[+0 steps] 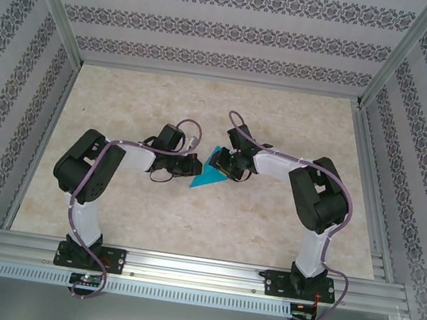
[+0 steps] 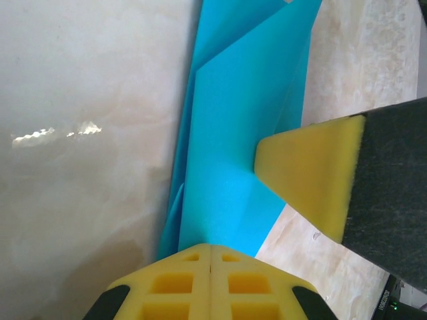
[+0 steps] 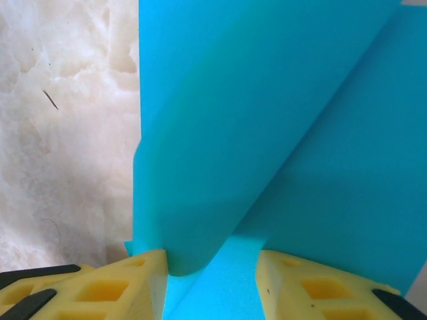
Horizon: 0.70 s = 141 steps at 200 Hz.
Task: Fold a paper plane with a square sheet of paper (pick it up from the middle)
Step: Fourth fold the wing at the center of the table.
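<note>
One blue paper (image 1: 211,177) lies in the middle of the marble-like table (image 1: 206,102), already folded into a pointed shape with several layers. There are two arms, and they meet at this paper: the left arm (image 1: 91,174) comes to it from the left side and the right arm (image 1: 320,200) from the right side. Nothing else lies on the table near the paper.

The left gripper (image 2: 211,250) has its jaws pressed fully together on the near edge of the paper (image 2: 233,133). Just right of this grip, one yellow finger (image 2: 310,177) of the right gripper touches the paper's edge.

The right gripper (image 3: 212,257) has its jaws partly apart. A raised fold of the paper (image 3: 267,120) stands between them and touches one finger only, so it is not clamped.

Three patterned walls (image 1: 218,24) stand around the table, well apart from the paper, and one aluminium rail (image 1: 197,270) carries both arm bases.
</note>
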Tool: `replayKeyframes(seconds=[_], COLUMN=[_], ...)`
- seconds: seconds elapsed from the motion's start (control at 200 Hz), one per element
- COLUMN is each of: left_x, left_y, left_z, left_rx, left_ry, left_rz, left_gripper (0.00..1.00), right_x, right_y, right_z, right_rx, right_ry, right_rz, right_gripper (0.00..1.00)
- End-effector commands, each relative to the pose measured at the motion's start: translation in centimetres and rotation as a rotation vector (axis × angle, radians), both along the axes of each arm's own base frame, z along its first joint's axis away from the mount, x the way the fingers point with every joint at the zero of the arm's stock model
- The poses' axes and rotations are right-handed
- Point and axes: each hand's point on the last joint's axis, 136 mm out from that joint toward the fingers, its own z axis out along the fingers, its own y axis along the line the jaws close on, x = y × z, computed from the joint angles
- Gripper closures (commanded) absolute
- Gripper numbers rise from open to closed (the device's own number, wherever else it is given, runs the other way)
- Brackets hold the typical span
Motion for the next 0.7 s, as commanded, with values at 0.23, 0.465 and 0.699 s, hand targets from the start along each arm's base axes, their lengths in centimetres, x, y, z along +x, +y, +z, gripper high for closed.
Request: replayKeyframes(seconds=[0.23,0.465,0.699], left_x=[-0.1,-0.1,0.3], left_y=[-0.1,-0.4,-0.6], left_z=[-1.1,-0.7,0.4], left_rx=[0.025,0.009,-0.008], left_ry=[0.019,0.017,-0.019], left_rz=[-0.019,-0.029,-0.035], left_gripper=[0.96,0.95,0.94], right_x=[-3.3,-3.6,-3.5], right_y=[-3.1,-3.7,-3.6], right_z=[-4.6,-4.8,-4.8], right_rx=[-0.179,-0.212,-0.171], right_ry=[0.168,0.182,0.150], right_rz=[-0.014,-0.029,-0.045], right_gripper=[0.63,0.65,0.60])
